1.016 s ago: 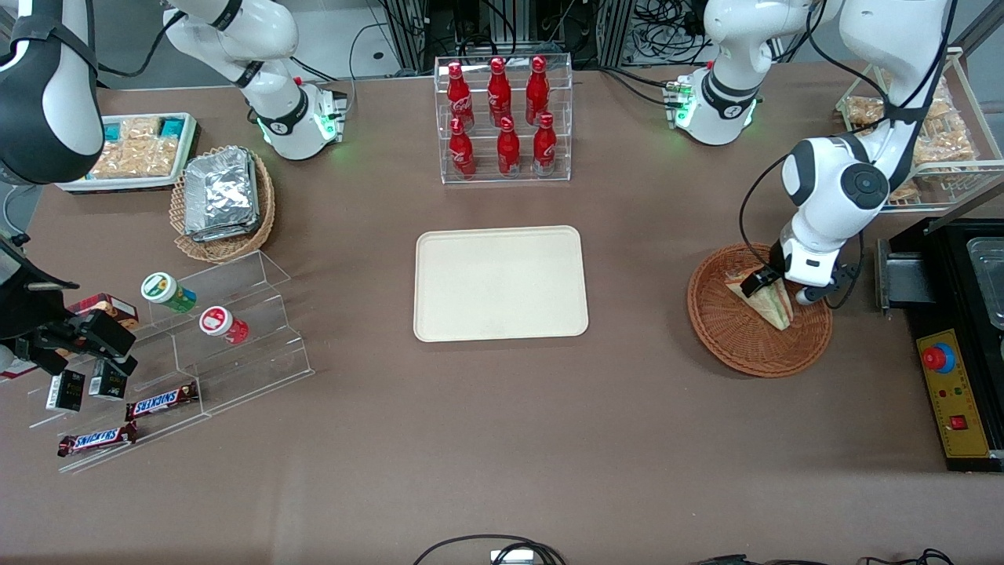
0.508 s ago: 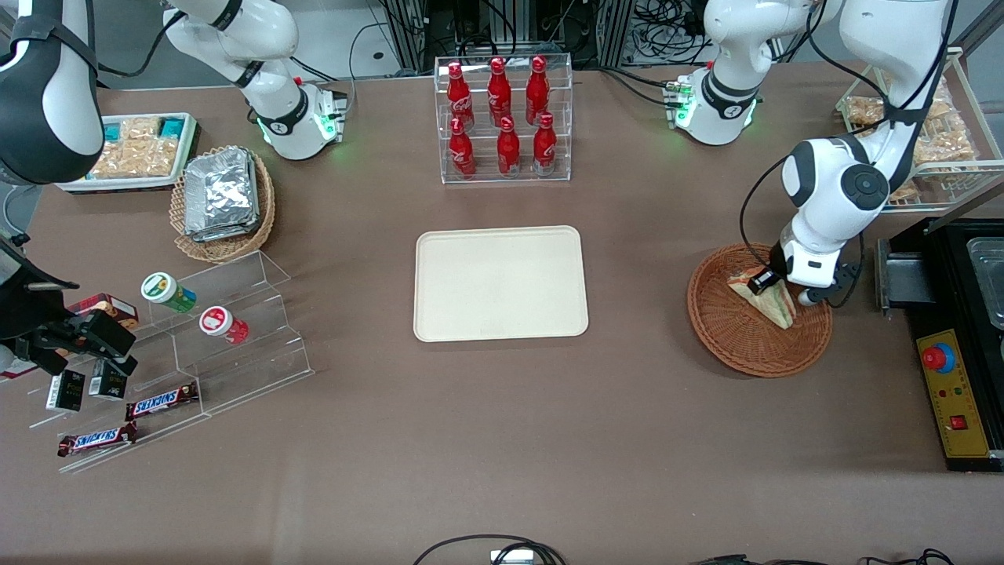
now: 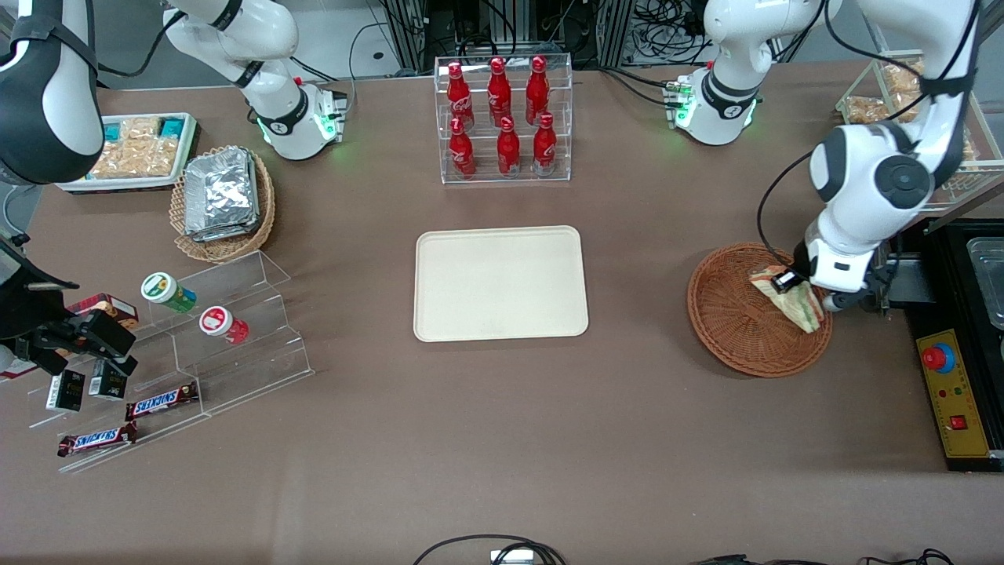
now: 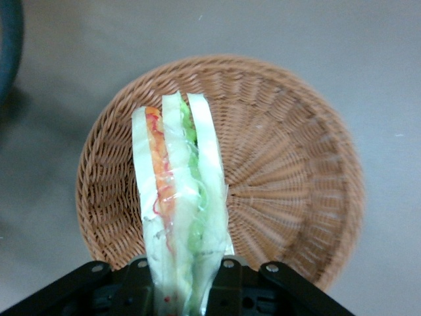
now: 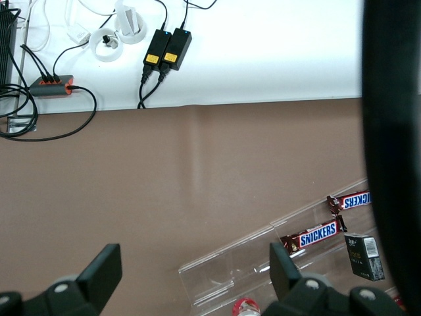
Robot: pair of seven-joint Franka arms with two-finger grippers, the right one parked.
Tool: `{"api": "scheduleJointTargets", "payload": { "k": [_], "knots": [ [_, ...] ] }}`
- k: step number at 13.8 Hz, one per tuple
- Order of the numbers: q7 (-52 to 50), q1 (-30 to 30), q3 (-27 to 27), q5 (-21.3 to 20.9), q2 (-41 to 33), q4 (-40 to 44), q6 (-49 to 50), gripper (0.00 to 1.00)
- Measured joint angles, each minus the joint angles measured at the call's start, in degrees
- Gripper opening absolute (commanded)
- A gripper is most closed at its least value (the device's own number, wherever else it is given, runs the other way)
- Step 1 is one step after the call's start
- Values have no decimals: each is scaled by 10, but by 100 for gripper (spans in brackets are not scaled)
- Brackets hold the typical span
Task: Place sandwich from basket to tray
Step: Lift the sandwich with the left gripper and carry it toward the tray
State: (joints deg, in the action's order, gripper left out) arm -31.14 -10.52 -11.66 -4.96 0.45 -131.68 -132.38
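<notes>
The tray [image 3: 500, 283] is parked mid-desk, nothing on it, with the red bottle rack [image 3: 503, 118] set farther from the front camera. Toward the working arm's end, the basket [image 3: 737, 329] is sat near the black control box [image 3: 953, 392]. The sandwich [image 3: 798, 302] is pinched shut in the gripper [image 3: 800, 290], held just above the basket's rim.

The gripper [image 4: 177, 289] was cut off by the wrist view's edge, its fingertips hidden by the sandwich [image 4: 176, 204]; the sandwich's held end ran out of frame, and it covered part of the basket [image 4: 289, 164] floor
</notes>
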Motion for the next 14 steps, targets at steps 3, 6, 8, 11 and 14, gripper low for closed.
{"api": "scheduleJointTargets", "payload": {
  "k": [3,6,8,11,14],
  "knots": [
    [-11,2,-44,0,11,126,143,0],
    [-53,4,-95,0,42,221,208,0],
    [-90,9,-131,-1,63,257,212,0],
    [-133,56,-155,-20,95,300,234,0],
    [-150,123,-158,-53,124,325,238,0]
  ]
}}
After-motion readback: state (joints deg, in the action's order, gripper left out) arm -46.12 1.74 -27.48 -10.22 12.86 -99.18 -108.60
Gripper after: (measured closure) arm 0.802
